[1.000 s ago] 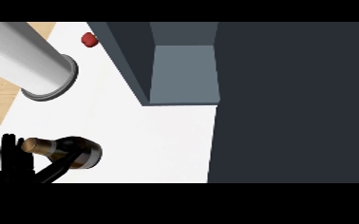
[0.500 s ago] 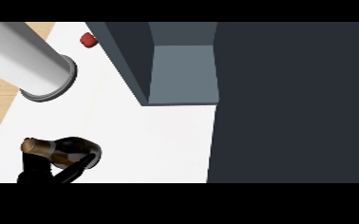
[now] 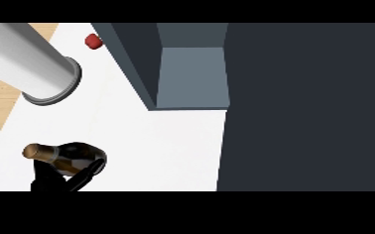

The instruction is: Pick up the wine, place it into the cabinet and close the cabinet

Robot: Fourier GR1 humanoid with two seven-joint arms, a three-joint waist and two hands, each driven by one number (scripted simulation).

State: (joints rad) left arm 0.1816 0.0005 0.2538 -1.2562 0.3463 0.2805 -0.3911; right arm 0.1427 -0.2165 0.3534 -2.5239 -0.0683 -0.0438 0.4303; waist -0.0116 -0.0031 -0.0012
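The wine bottle [image 3: 73, 158] stands upright near the lower left of the white counter [image 3: 161, 144], dark body to the right, gold-foiled neck to the left in my view from above. My left hand [image 3: 55, 182] comes up from below it, fingers [image 3: 89, 170] curled round the bottle's body. Most of the hand is hidden below the bottle. The cabinet [image 3: 135, 64] stands at the upper middle, its grey-blue inside [image 3: 192, 77] showing. A large dark panel [image 3: 296, 109] fills the right side. My right hand does not show.
A big grey cylinder [image 3: 36, 69] with a dark ringed end slants in from the upper left. A small red object [image 3: 93, 41] sits beside the cabinet's far left corner. A strip of wood [image 3: 9, 110] runs along the counter's left edge.
My left hand has dropped from beside the bottle's neck to under the bottle, and its fingers now wrap the body. The bottle has hardly shifted.
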